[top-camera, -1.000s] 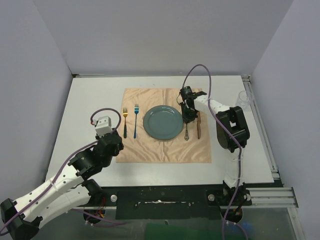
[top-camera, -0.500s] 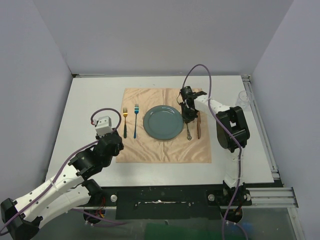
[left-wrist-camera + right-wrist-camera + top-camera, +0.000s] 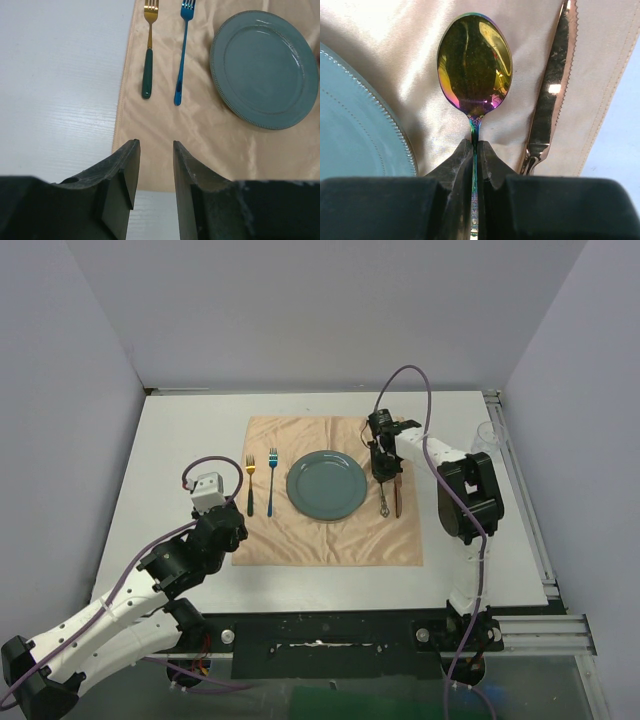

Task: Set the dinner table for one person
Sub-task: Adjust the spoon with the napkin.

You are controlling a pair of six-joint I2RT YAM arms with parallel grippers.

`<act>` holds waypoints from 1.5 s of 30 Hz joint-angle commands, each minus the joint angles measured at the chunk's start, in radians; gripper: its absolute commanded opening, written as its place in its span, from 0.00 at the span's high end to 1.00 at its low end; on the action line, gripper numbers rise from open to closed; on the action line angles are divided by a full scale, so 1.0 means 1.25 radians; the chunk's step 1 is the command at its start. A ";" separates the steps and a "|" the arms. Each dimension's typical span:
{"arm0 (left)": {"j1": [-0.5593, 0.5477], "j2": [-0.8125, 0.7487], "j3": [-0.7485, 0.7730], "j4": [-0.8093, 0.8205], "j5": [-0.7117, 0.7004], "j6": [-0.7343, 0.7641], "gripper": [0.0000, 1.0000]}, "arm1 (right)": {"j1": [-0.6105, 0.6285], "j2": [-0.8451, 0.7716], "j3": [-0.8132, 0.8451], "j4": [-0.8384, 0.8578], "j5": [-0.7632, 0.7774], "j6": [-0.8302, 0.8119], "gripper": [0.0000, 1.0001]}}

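Plate (image 3: 326, 485), forks (image 3: 271, 483), knife (image 3: 397, 498) set; my right jaws pinch the spoon (image 3: 474, 62) beside the knife — left jaws gape empty. Glass (image 3: 487, 437) at desk's (image 3: 180, 450) right edge unplaced, I reckon.

Plain pale grey walls (image 3: 320, 310) enclose three sides

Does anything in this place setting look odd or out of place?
The clear drinking glass stands by the right rail of the white tabletop, far from the round teal plate. The peach cloth is wrinkled, and the right gripper pinches the iridescent spoon.
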 commanded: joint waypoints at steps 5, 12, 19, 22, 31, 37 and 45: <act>0.000 -0.004 0.017 0.019 -0.017 -0.001 0.69 | -0.001 -0.044 0.022 0.011 0.018 0.020 1.00; 0.001 -0.011 0.016 0.019 -0.018 -0.002 0.69 | 0.000 -0.021 0.021 0.020 0.008 0.045 1.00; 0.000 -0.012 0.012 0.022 -0.017 -0.002 0.69 | -0.001 -0.016 0.003 0.033 -0.003 0.067 1.00; 0.000 -0.013 0.012 0.024 -0.016 -0.002 0.69 | 0.000 -0.005 0.005 0.032 -0.006 0.069 1.00; 0.000 -0.024 0.011 0.023 -0.016 -0.003 0.69 | 0.000 0.027 0.015 0.025 -0.013 0.069 1.00; 0.000 -0.021 0.011 0.022 -0.016 -0.002 0.69 | 0.000 0.034 0.019 0.018 -0.007 0.068 0.85; 0.000 -0.013 0.014 0.025 -0.015 0.001 0.69 | 0.000 -0.012 0.021 0.003 -0.002 0.062 0.71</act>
